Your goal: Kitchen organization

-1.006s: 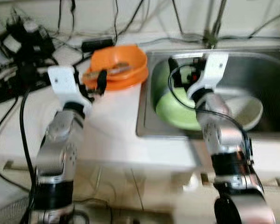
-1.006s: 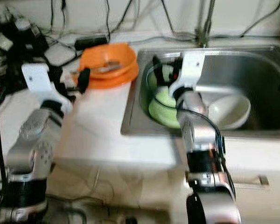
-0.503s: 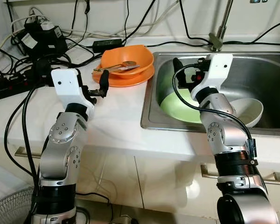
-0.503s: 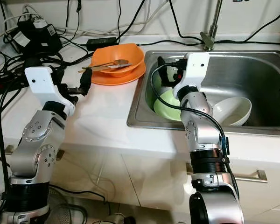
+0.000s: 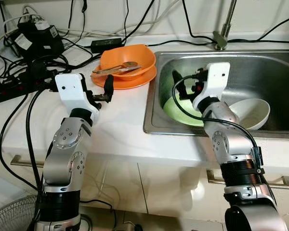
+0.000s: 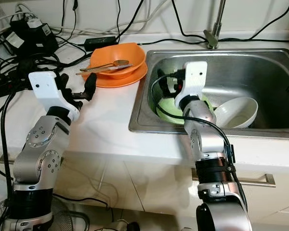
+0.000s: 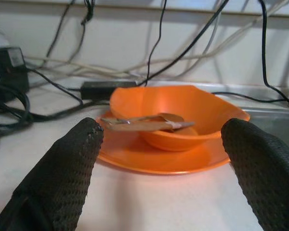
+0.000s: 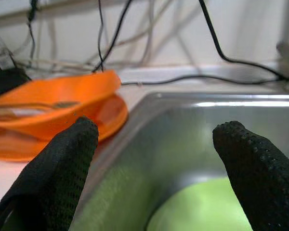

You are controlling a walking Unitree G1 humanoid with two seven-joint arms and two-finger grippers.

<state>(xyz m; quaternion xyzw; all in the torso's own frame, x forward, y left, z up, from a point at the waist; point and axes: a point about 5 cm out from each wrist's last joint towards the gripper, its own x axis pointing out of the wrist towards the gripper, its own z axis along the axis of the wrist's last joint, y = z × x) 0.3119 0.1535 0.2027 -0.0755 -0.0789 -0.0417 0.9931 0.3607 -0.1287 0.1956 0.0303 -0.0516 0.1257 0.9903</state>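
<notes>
Dishes were split between two places: an orange bowl (image 5: pixel 127 61) sat on an orange plate (image 5: pixel 130 81) on the white counter (image 5: pixel 120 125), just left of the steel sink (image 5: pixel 274 72), while a green plate (image 5: pixel 180 109) and a white bowl (image 5: pixel 250 113) lay down in the basin. A spoon (image 5: pixel 116 69) rested across the orange bowl's rim, together with what looked like a second utensil we could not make out.

We had our left gripper (image 5: pixel 107 91) raised over the counter, near the orange stack but not touching it, its fingers (image 7: pixel 62 168) spread wide with nothing between them. Our wrist view looked straight at the bowl and plate framed between the two pads, so we judged that we were lined up for a reach toward that stack.

Our right gripper (image 5: pixel 178 84) hung over the sink above the green plate, fingers (image 8: pixel 62 163) likewise apart and empty, pointed toward the basin's left wall. The green plate leaned there against the wall, partly tucked under the white bowl, which probably explained why we came in from the near side, where its rim was exposed.

Cables (image 5: pixel 19 82) and a power strip (image 5: pixel 5 91) crowded the counter's left end, leaving little room beyond the orange stack.
</notes>
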